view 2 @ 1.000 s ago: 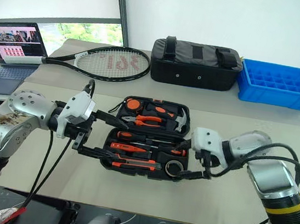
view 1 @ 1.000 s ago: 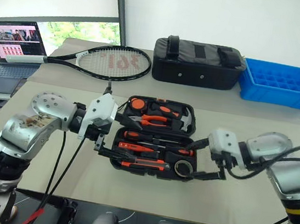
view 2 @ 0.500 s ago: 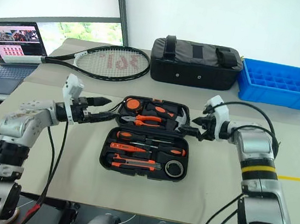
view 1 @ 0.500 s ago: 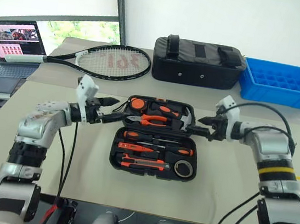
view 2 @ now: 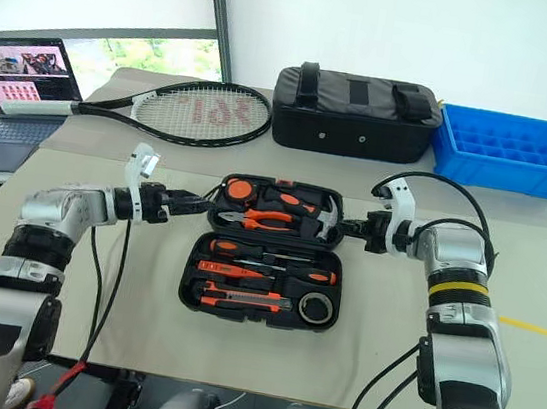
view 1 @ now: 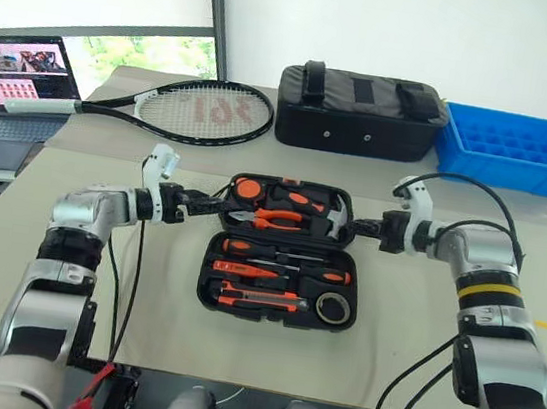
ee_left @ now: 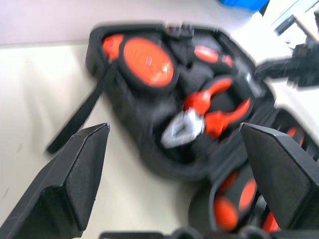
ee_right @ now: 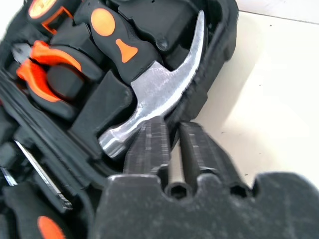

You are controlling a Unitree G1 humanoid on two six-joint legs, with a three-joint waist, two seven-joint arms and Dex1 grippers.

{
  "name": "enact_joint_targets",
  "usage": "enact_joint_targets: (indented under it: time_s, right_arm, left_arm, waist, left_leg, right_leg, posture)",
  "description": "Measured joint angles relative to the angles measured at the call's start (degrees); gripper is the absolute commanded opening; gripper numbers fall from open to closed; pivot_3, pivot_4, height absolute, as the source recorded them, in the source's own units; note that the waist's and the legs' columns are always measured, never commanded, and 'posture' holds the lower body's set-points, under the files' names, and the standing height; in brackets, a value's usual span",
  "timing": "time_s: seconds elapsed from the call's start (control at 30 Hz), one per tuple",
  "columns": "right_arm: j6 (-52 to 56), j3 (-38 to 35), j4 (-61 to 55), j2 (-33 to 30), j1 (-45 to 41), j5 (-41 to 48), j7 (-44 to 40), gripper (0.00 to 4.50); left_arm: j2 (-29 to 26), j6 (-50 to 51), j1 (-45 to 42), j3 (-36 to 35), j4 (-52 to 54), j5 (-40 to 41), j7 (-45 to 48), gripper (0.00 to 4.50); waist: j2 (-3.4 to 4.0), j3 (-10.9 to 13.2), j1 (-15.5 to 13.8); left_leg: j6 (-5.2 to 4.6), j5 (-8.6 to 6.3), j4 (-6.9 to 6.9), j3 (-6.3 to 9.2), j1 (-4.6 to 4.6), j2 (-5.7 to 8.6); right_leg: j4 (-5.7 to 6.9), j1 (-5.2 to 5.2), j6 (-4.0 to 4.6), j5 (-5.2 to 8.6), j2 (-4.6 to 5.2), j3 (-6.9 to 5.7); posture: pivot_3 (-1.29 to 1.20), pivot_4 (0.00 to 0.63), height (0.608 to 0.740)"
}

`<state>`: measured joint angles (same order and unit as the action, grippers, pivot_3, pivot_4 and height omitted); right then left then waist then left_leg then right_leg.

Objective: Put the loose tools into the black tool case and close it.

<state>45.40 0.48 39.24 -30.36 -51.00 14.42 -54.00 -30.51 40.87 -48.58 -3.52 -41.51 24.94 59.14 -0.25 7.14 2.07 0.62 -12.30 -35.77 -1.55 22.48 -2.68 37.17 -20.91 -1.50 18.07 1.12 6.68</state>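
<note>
The black tool case (view 1: 270, 317) lies open and flat at the table's middle. Its far half holds an orange tape measure (view 1: 250, 188), pliers (view 1: 277, 218) and a hammer (view 1: 329, 212). Screwdrivers (view 1: 290, 270), an orange-handled knife (view 1: 251, 300) and a dark tape roll (view 1: 333, 310) lie in the near half. My left gripper (view 1: 208, 199) stands wide open at the far half's left end, fingers (ee_left: 75, 174) apart from it. My right gripper (ee_right: 169, 122) is shut, its tips against the far half's right rim beside the hammer head (ee_right: 149, 89). I cannot tell whether it pinches the rim.
A tennis racket (view 1: 200, 109) lies at the back left, with a laptop (view 1: 17, 80) off the left edge. A black fabric bag (view 1: 361, 115) and a blue crate (view 1: 513, 150) stand along the back. Bare tabletop surrounds the case.
Both hands moved from the case's near half out to the ends of its far half and rolled over. The right gripper closed; the left stayed open.
</note>
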Motion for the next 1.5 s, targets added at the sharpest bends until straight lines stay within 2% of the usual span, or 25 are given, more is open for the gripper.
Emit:
enact_joint_targets:
  time_s: [0.17,0.2,0.23,0.47,0.57,0.8,1.03,1.23,1.5]
  right_arm:
    - [0.30,-0.12,-0.03,0.31,-0.01,0.34,-0.01,0.04]
    - [0.33,-0.14,-0.03,0.31,0.00,0.35,-0.01,0.00]
    - [0.34,-0.16,-0.03,0.31,0.00,0.35,-0.01,0.00]
    - [0.90,-1.40,-0.36,0.39,0.18,0.37,1.06,0.00]
    - [0.90,-1.90,-0.63,0.31,0.31,0.38,1.49,0.00]
    - [-0.92,-3.91,-1.13,1.04,0.84,0.49,2.35,0.00]
    - [-10.21,-7.01,-1.13,1.78,2.22,0.87,2.68,0.00]
    - [-23.46,-8.32,-4.76,1.87,7.59,1.63,-0.19,0.00]
    - [-45.55,-8.99,-5.67,3.00,14.90,1.42,-4.70,0.00]
  left_arm:
    - [1.19,-0.91,-1.99,-0.15,-5.70,-0.50,0.66,4.50]
    - [1.22,-1.08,-2.30,-0.15,-6.82,-0.99,0.66,3.98]
    - [1.25,-1.16,-2.33,-0.14,-7.14,-1.31,0.66,3.80]
    - [2.17,-1.89,-2.75,-0.20,-10.53,-3.19,1.01,1.00]
    - [1.78,-1.55,-2.75,-0.56,-10.85,-3.34,1.53,0.04]
    - [1.95,-1.88,-2.80,-1.72,-10.50,-3.83,1.58,0.04]
    - [3.34,-11.75,-2.80,-2.14,-6.54,-5.81,-1.59,0.04]
    - [3.78,-31.24,1.74,-0.95,1.41,-10.39,-3.03,0.04]
    - [1.73,-55.24,8.71,1.11,3.64,-16.45,-2.22,0.04]
  waist:
    - [0.00,0.00,0.42]
    - [0.00,0.00,0.41]
    - [0.00,0.00,0.41]
    - [0.00,0.00,0.38]
    - [0.00,0.00,0.36]
    - [0.03,-0.02,0.34]
    - [0.03,-0.02,0.20]
    - [0.05,-0.03,0.23]
    - [0.10,-0.06,0.21]
  left_leg:
    - [0.00,0.00,0.02,0.02,0.03,0.00]
    - [0.00,0.00,0.02,0.02,0.03,0.01]
    - [0.00,0.00,0.02,0.02,0.04,0.01]
    - [0.01,0.00,0.00,0.03,0.16,0.03]
    - [0.01,0.01,-0.01,0.05,0.26,0.03]
    - [0.02,0.01,-0.02,0.06,0.26,0.07]
    - [0.08,0.05,-0.01,0.09,0.38,0.07]
    - [0.08,0.05,0.09,0.06,0.40,0.02]
    - [0.07,0.04,0.09,0.00,0.33,-0.01]
  right_leg:
    - [-0.01,-0.01,0.00,0.00,0.00,-0.01]
    - [-0.02,-0.01,0.00,0.00,0.01,-0.01]
    - [-0.02,-0.01,-0.01,0.00,0.01,-0.01]
    - [-0.01,-0.10,-0.01,0.00,0.02,-0.01]
    - [0.02,-0.17,-0.01,-0.01,0.02,-0.02]
    - [0.01,-0.17,-0.01,-0.01,0.06,-0.03]
    - [0.04,-0.24,-0.01,-0.03,0.07,-0.05]
    - [0.11,-0.23,0.02,-0.10,0.08,-0.05]
    - [0.07,-0.19,0.02,-0.10,0.09,-0.06]
  posture:
    - [0.00,0.150,0.707]
    - [0.00,0.150,0.707]
    - [0.00,0.150,0.707]
    - [0.00,0.150,0.707]
    - [0.00,0.150,0.707]
    - [0.00,0.150,0.707]
    - [0.00,0.150,0.707]
    - [0.00,0.150,0.707]
    - [0.00,0.150,0.707]
